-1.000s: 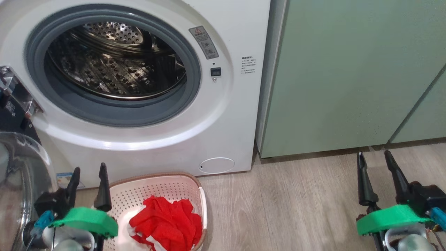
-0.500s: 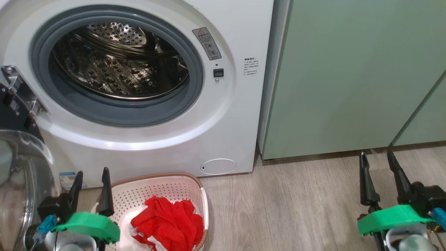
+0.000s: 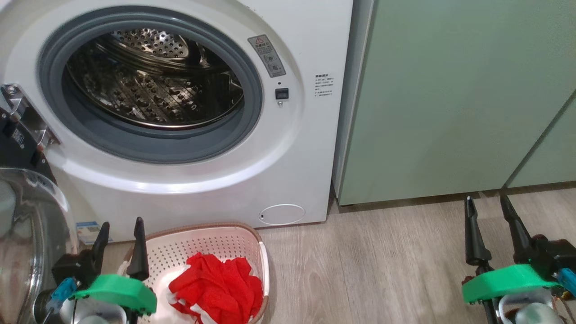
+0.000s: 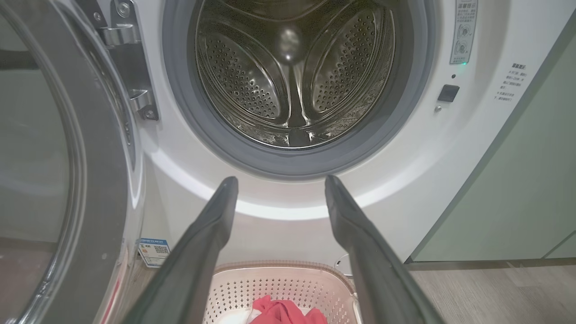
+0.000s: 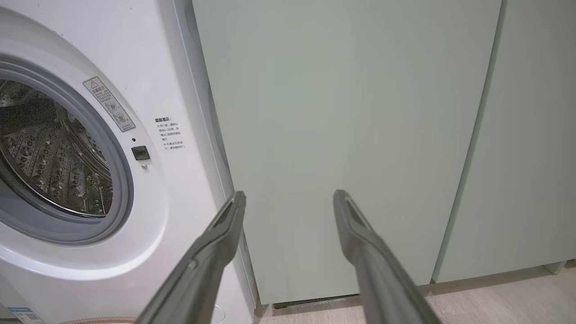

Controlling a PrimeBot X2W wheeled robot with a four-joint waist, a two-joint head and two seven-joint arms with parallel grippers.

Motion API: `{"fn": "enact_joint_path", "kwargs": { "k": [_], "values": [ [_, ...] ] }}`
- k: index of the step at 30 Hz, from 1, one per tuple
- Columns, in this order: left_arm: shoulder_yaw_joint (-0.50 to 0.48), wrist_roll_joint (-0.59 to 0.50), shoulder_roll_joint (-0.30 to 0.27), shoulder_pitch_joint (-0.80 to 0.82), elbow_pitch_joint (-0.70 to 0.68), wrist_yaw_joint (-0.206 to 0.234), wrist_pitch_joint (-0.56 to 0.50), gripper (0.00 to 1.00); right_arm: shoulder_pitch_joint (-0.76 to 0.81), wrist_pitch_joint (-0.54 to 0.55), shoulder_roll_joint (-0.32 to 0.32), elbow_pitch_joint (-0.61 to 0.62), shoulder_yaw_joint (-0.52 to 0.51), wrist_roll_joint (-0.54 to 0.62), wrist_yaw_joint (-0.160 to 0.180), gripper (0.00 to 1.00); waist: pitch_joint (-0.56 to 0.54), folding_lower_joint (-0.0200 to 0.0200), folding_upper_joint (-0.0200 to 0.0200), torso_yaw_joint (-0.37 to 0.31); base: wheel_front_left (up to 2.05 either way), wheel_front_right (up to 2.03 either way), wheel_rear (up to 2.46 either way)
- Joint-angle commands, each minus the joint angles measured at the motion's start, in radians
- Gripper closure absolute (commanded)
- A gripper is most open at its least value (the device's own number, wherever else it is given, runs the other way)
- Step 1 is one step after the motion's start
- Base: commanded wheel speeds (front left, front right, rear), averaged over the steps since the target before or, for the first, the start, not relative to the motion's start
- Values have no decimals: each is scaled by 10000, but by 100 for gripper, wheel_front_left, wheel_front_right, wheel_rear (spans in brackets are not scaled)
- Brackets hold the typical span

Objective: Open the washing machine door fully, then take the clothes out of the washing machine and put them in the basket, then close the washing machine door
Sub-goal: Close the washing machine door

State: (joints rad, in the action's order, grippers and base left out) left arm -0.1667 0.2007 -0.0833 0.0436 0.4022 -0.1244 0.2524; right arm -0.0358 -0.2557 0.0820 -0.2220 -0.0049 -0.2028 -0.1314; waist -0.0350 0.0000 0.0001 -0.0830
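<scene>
The washing machine (image 3: pixel 292 148) stands with its round mouth uncovered, and the perforated steel drum (image 3: pixel 153 85) gleams inside the grey rubber ring. The washing machine door (image 3: pixel 27 234) is swung wide out to the left on its metal hinge (image 3: pixel 20 119), the bulging glass bowl facing into the room. On the wood-look floor (image 3: pixel 369 270), right at the foot of the machine and below the drum opening, sits the basket (image 3: pixel 211 245), and the clothes (image 3: pixel 220 288) lie bunched in it, red with a bit of white showing at the edges. The left gripper (image 3: pixel 122 222) hangs between the door glass and the near left corner of the basket, its two dark fingers spread apart with nothing between them, pointing toward the drum. The right gripper (image 3: pixel 486 198) is well off to the right, over the floor in front of the pale green cabinets (image 3: pixel 450 90), its fingers likewise spread wide and holding nothing.
</scene>
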Motion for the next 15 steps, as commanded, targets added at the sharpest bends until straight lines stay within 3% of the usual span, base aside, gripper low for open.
{"fn": "enact_joint_path", "kwargs": {
  "k": [1, 8, 15],
  "values": [
    [-277, -121, -130, 481, -262, -42, 93, 0, -131, -61, 25, 315, 211, -19, 7, 0, 6, 0, -1, 10, -65, 65, 0],
    [-278, -107, -156, 502, -176, -49, 93, 0, -121, -61, 13, 315, 198, -18, 7, 0, -24, 0, -1, 39, -119, 119, 0],
    [-228, -65, -175, 511, -67, -55, 93, 0, -92, -61, -2, 303, 199, -31, 7, 0, -58, 0, -1, 64, -202, 202, 1]
  ]
}}
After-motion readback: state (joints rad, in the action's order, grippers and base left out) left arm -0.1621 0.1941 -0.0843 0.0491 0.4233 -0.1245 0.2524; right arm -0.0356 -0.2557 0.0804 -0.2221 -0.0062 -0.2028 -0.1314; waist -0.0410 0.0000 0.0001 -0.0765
